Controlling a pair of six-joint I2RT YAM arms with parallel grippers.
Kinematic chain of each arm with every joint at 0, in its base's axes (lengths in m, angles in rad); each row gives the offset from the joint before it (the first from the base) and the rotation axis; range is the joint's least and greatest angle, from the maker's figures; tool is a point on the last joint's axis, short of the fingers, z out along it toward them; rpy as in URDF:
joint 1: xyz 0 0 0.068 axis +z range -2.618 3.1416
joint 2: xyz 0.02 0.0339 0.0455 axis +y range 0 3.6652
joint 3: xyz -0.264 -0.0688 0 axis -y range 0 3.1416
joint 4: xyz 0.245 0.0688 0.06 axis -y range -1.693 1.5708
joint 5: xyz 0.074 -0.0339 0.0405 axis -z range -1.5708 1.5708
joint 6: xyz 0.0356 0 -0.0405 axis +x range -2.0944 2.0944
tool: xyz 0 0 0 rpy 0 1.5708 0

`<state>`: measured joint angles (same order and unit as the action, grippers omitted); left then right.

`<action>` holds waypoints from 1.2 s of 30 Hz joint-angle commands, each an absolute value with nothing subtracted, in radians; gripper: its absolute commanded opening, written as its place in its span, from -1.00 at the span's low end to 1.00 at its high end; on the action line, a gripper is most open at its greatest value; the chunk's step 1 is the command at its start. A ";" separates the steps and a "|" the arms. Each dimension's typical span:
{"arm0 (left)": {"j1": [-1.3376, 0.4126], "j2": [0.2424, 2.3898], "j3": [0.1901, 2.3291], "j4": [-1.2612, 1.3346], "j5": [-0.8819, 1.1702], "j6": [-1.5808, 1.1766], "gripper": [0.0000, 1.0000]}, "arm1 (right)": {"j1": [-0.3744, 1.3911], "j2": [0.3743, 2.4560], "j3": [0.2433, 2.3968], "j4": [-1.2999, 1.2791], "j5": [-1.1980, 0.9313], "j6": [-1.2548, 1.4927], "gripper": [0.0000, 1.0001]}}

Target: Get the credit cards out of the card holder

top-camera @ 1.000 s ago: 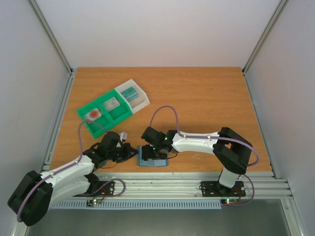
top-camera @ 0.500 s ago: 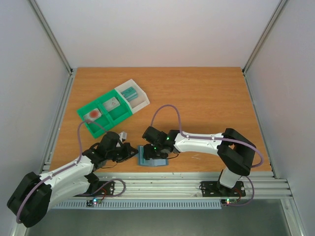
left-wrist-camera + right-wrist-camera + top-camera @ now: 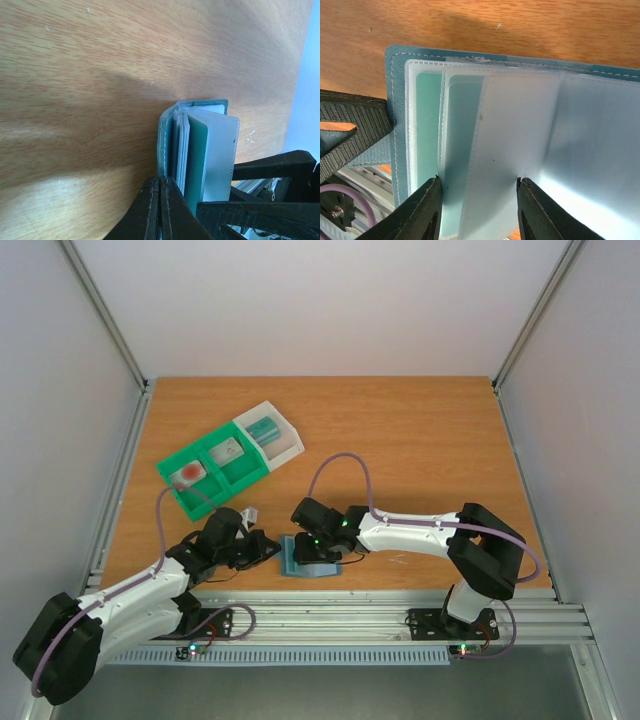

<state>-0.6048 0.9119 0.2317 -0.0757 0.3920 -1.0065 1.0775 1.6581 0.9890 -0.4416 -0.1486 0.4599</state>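
The blue-grey card holder (image 3: 308, 560) lies open near the table's front edge. My left gripper (image 3: 268, 551) is shut on the left cover edge of the holder (image 3: 167, 142); its jaws meet on the cover in the left wrist view (image 3: 162, 184). A teal credit card (image 3: 196, 150) sits in the clear sleeves. My right gripper (image 3: 318, 546) hovers over the holder. In the right wrist view it (image 3: 477, 192) is open, its fingers (image 3: 426, 212) straddling a translucent sleeve leaf (image 3: 510, 150). A teal card (image 3: 427, 125) shows inside a sleeve, by the cover (image 3: 395, 100).
A green tray with a white bin (image 3: 205, 485) stands at the back left. It holds a teal card (image 3: 263, 428), a pale card (image 3: 229, 451) and a red item (image 3: 189, 473). My left gripper's ribbed finger (image 3: 350, 130) shows in the right wrist view.
My right arm's elbow has shifted slightly to the right while its gripper stays over the holder. The left gripper and holder have not moved.
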 commanded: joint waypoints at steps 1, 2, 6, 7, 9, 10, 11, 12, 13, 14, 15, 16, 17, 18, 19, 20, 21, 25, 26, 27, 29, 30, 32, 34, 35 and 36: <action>-0.607 0.897 0.238 -0.080 0.379 -1.007 -0.99 | 1.078 1.641 0.978 -0.538 -0.064 0.468 -0.04; -0.607 0.896 0.238 -0.079 0.379 -1.008 -0.99 | 1.078 1.635 0.976 -0.543 -0.059 0.468 0.06; -0.607 0.895 0.236 -0.078 0.378 -1.008 -0.99 | 1.078 1.619 0.983 -0.584 -0.028 0.463 0.23; -0.607 0.896 0.236 -0.077 0.379 -1.008 -0.99 | 1.078 1.614 0.985 -0.593 -0.020 0.460 0.26; -0.607 0.896 0.236 -0.078 0.379 -1.008 -0.99 | 1.078 1.608 0.986 -0.603 -0.009 0.456 0.30; -0.607 0.896 0.236 -0.078 0.379 -1.007 -0.99 | 1.078 1.605 0.988 -0.607 -0.005 0.454 0.32; -0.607 0.897 0.236 -0.077 0.379 -1.008 -0.99 | 1.078 1.605 0.989 -0.612 -0.003 0.453 0.33; -0.607 0.897 0.236 -0.077 0.379 -1.008 -0.99 | 1.078 1.608 0.992 -0.617 -0.003 0.451 0.34; -0.608 0.897 0.236 -0.076 0.378 -1.008 -0.99 | 1.078 1.609 0.995 -0.623 -0.003 0.449 0.35; -0.609 0.897 0.236 -0.074 0.379 -1.008 -0.99 | 1.078 1.612 0.997 -0.624 -0.003 0.446 0.37; -0.608 0.899 0.236 -0.074 0.378 -1.008 -0.99 | 1.078 1.615 0.999 -0.625 -0.003 0.442 0.39; -0.608 0.899 0.236 -0.073 0.379 -1.008 -0.99 | 1.078 1.621 1.000 -0.626 -0.003 0.438 0.41; -0.609 0.900 0.236 -0.073 0.379 -1.008 -0.99 | 1.078 1.624 1.001 -0.627 -0.003 0.436 0.43; -0.609 0.900 0.236 -0.073 0.379 -1.008 -0.99 | 1.078 1.626 1.001 -0.629 -0.003 0.434 0.44; -0.609 0.899 0.236 -0.073 0.380 -1.008 -0.99 | 1.078 1.625 0.999 -0.629 0.019 0.433 0.45; -0.609 0.899 0.235 -0.074 0.380 -1.008 -0.99 | 1.077 1.623 0.998 -0.629 0.027 0.433 0.46; -0.609 0.897 0.236 -0.075 0.379 -1.008 -0.99 | 1.078 1.620 0.996 -0.630 0.030 0.430 0.49; -0.609 0.900 0.236 -0.073 0.377 -1.008 -0.99 | 1.078 1.601 0.994 -0.648 0.055 0.426 0.58; -0.609 0.900 0.236 -0.073 0.377 -1.008 -0.99 | 1.078 1.598 0.995 -0.653 0.060 0.426 0.58; -0.609 0.902 0.237 -0.072 0.377 -1.008 -0.99 | 1.078 1.597 0.995 -0.658 0.067 0.425 0.59; -0.610 0.905 0.238 -0.070 0.377 -1.008 -0.99 | 1.078 1.596 0.998 -0.667 0.074 0.425 0.58; -0.610 0.905 0.238 -0.070 0.378 -1.008 -0.99 | 1.078 1.595 0.997 -0.668 0.074 0.425 0.59; -0.611 0.905 0.238 -0.070 0.377 -1.008 -0.99 | 1.078 1.592 0.996 -0.671 0.075 0.425 0.58; -0.609 0.904 0.238 -0.072 0.377 -1.008 -0.99 | 1.078 1.586 0.996 -0.679 0.079 0.426 0.58; -0.610 0.904 0.237 -0.074 0.377 -1.008 -0.99 | 1.078 1.580 0.994 -0.684 0.083 0.425 0.58; -0.610 0.902 0.236 -0.076 0.375 -1.008 -0.99 | 1.078 1.573 0.994 -0.689 0.086 0.425 0.58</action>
